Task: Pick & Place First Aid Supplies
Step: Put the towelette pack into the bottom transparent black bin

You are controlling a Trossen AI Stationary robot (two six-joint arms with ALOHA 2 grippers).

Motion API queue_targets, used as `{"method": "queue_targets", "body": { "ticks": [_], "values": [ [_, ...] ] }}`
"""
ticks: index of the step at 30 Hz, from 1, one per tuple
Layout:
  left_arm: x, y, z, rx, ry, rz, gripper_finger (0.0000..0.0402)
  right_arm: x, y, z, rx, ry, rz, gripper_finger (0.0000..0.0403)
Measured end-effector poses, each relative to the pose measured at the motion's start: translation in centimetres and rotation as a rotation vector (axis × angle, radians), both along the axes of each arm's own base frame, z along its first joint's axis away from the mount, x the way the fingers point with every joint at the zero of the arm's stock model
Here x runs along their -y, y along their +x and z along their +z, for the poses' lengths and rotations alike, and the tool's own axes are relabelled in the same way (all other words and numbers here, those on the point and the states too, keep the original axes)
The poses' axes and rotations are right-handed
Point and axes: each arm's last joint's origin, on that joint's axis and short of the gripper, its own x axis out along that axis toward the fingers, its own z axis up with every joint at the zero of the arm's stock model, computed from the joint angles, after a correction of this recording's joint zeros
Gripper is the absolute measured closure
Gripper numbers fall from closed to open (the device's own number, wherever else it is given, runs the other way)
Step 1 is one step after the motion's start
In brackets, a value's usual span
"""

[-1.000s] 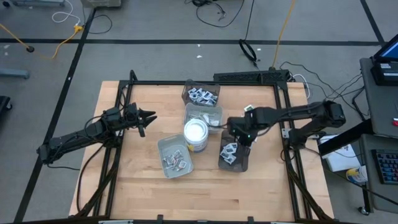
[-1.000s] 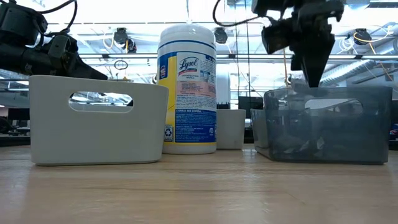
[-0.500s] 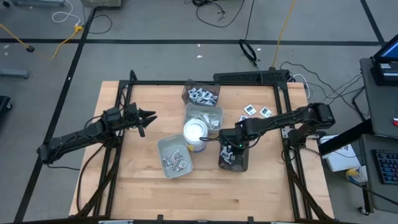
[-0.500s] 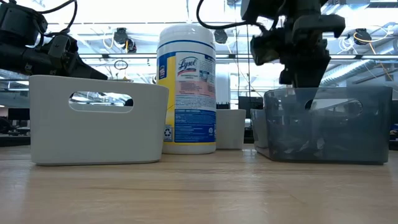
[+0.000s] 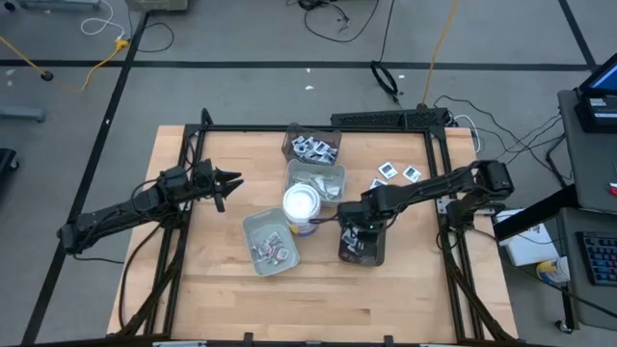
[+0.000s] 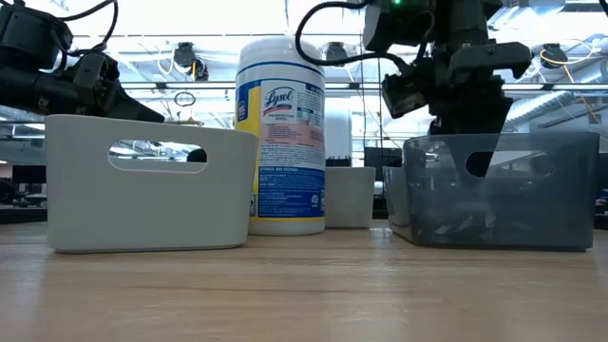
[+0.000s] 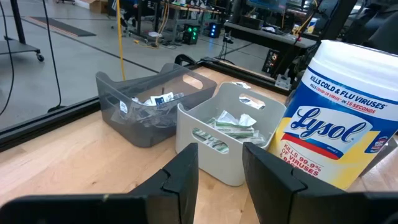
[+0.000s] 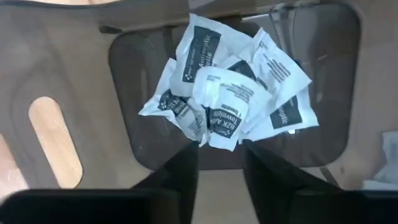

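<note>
The right pincer [image 5: 359, 231], fingers spread and empty, hangs straight above the heap of white packets [image 8: 227, 87] in the dark tray [image 5: 371, 253]. The left pincer [image 5: 229, 182], also spread, waits well off to the side, so the right arm is nearer.

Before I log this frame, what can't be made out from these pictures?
- Right gripper: whether it touches the white packets below in the dark tray; the high view's arm covers them, and the low view's tinted wall blurs them.
- Three loose packets on the table: print too small in the high view.
- Front grey tray: the low view's wall hides its contents.
- Left gripper: waits near the table's left edge.
</note>
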Motion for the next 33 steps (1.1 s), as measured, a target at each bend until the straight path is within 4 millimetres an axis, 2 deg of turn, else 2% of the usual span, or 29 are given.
{"method": "queue_targets", "body": {
  "ticks": [5, 10, 21, 26, 33],
  "values": [
    [0.0, 0.0, 0.0, 0.0, 0.0, 0.0, 0.0273, 0.4, -0.5, 1.1, 0.029, 0.0, -0.012, 0.0245],
    [0.0, 0.0, 0.0, 0.0, 0.0, 0.0, 0.0273, 2.2, -1.2, 3.0, 0.091, -0.003, -0.081, 0.0215],
    [0.0, 0.0, 0.0, 0.0, 0.0, 0.0, 0.0273, 6.2, -4.4, 5.6, 0.06, -0.007, -0.197, 0.0217],
    [0.0, 0.0, 0.0, 0.0, 0.0, 0.0, 0.0273, 7.5, -5.6, 5.6, 0.059, -0.009, -0.24, 0.0222],
    [0.0, 0.0, 0.0, 0.0, 0.0, 0.0, 0.0273, 8.7, -8.9, 4.4, 0.04, -0.016, -0.284, 0.0222]
  ]
}}
